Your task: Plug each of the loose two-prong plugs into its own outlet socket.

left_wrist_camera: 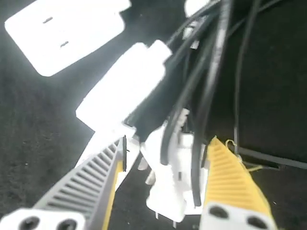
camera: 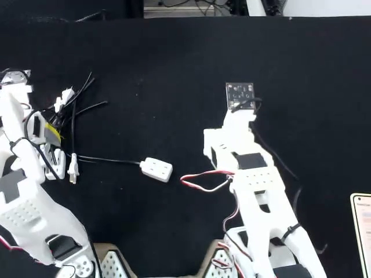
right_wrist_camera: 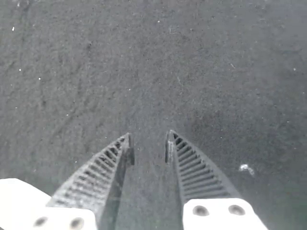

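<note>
Black cloth bench (camera: 174, 58): we see it carrying both arms and all the task's parts.
Right arm (camera: 255, 185): stands right of centre and points away from its base. A red-and-white lead (camera: 203, 182) loops off its side.
Right jaws: slightly spread, the tips parted by a narrow gap, nothing between them. The right wrist view shows bare cloth beneath.
Left arm (camera: 23, 197): rises along the bench's left edge, its head over the cable tangle.
Left jaws: spread. One grey ribbed and one yellow, they stand either side of a white plug. A dark gap shows on the grey side, so we do not read this as a pinch.
Black cable bundle (camera: 75, 110): fans out beside the left arm. In the left wrist view its strands cross over the plug.
Outlet socket (camera: 156, 168): white block lying between the arms, apart from both. Its thin black cord runs toward the left arm.
Slotted white block (left_wrist_camera: 62, 33): shows two slots and lies beyond the left jaws. We cannot tell whether it is that same socket.
Loose plug (camera: 72, 169): white, flat on the cloth just beside the left arm, unplugged.
Plug between jaws (left_wrist_camera: 170, 191): white, prongs bare at its near end.
</note>
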You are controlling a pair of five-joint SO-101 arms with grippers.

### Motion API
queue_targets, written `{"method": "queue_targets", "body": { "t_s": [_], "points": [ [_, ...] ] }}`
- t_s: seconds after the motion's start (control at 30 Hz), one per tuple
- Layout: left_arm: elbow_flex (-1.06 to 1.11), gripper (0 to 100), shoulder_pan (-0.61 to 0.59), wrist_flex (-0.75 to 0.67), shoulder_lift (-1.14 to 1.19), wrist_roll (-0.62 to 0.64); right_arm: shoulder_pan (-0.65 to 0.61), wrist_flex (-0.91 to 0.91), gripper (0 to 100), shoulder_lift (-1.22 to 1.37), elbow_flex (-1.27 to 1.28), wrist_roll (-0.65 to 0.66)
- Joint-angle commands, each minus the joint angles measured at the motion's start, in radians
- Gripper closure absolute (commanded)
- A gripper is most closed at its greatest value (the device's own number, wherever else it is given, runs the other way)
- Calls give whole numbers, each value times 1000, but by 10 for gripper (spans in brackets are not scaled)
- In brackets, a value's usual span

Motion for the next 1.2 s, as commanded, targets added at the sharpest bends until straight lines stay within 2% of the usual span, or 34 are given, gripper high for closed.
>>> {"method": "queue_targets", "body": {
  "t_s": [0.0, 0.17, 0.37, 0.47, 0.6, 0.73, 0.8, 0.97, 1.17],
  "points": [
    [-65, 781, -15, -9, -8, -14, 17, -31, 874, -19, -8, 2],
    [-127, 973, 7, 143, -6, -14, 17, -31, 874, -19, -8, 2],
    [-228, 970, 18, 310, -8, -14, 17, -31, 874, -19, -8, 2],
    [-266, 970, 16, 348, -6, -14, 17, -31, 874, -19, -8, 2],
    [-260, 955, 15, 333, 9, -21, 17, -26, 874, -19, -8, 2],
    [-216, 802, 13, 255, 49, -20, 17, -26, 874, -19, -8, 2],
    [-209, 762, 5, 207, 71, -20, 17, -26, 874, -19, -8, 2],
    [-219, 819, -16, 160, 140, -21, 17, -28, 874, -19, -8, 2],
    [-220, 830, -12, 164, 173, -21, 17, -28, 874, -19, -8, 2]
  ]
}}
